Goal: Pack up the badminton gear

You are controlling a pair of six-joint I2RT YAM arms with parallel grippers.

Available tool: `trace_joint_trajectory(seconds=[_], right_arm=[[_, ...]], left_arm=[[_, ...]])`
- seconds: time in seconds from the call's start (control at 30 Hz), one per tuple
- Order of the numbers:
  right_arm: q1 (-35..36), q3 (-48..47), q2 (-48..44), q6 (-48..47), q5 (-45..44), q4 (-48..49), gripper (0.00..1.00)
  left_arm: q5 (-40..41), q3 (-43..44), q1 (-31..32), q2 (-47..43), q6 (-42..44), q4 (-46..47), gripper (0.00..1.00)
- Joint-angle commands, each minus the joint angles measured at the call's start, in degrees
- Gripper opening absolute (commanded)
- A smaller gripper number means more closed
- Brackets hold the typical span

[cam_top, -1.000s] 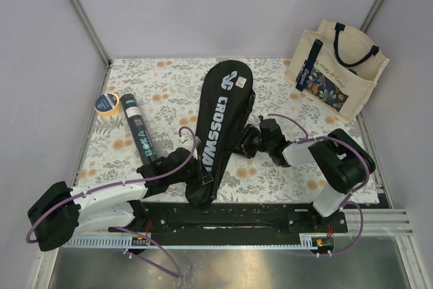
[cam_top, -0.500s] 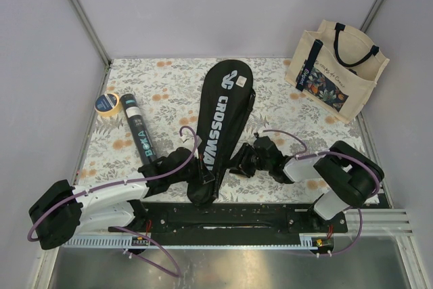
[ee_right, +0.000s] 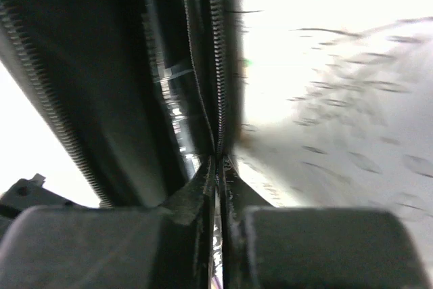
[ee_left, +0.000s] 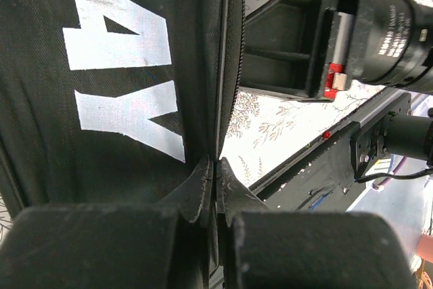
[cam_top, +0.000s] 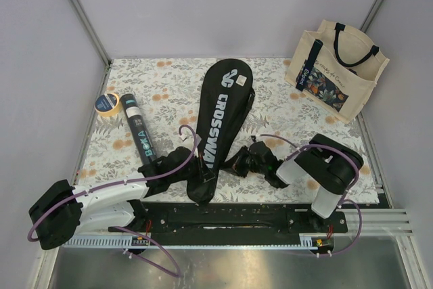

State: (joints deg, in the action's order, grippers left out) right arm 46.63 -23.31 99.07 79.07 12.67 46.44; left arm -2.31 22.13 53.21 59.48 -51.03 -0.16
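The long black racket bag (cam_top: 223,103) marked "CROSSWAY" lies slanted on the floral cloth, narrow end towards me. My left gripper (cam_top: 200,171) is shut on the fabric at that narrow end; in the left wrist view the tips (ee_left: 216,162) pinch the bag's edge (ee_left: 122,65) beside the zip. At the bag's right edge, a little further up, my right gripper (cam_top: 234,162) is shut on the toothed zip seam (ee_right: 218,86), its tips (ee_right: 220,160) pressed together. The black tube with teal lettering (cam_top: 139,133) lies left of the bag.
A yellow-rimmed tape roll (cam_top: 108,103) sits at the tube's far end. A cream tote bag (cam_top: 338,65) with dark handles stands at the back right. The black base rail (cam_top: 230,218) runs along the near edge, with the right arm's body (ee_left: 379,25) close by the bag.
My right gripper slid down the bag's right edge towards the narrow end and closed on the zip seam. The left gripper kept its hold.
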Motion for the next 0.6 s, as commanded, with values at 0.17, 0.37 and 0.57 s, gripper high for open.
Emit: trace_joint_trajectory(seconds=[0.17,0.37,0.57], right_arm=[[0.7,2.0,-11.8,-5.6,-9.3,-11.2,0.00],[4.0,-0.8,-28.4,-11.9,-18.6,-29.7,0.00],[6.3,-4.6,-33.7,-15.1,-21.0,-37.9,0.00]], left_arm=[[2.0,1.9,0.3,-3.2,0.5,2.0,0.00],[3.3,4.6,0.3,-4.0,2.2,-1.0,0.08],[4.9,9.4,0.4,-4.4,7.4,-7.8,0.31]])
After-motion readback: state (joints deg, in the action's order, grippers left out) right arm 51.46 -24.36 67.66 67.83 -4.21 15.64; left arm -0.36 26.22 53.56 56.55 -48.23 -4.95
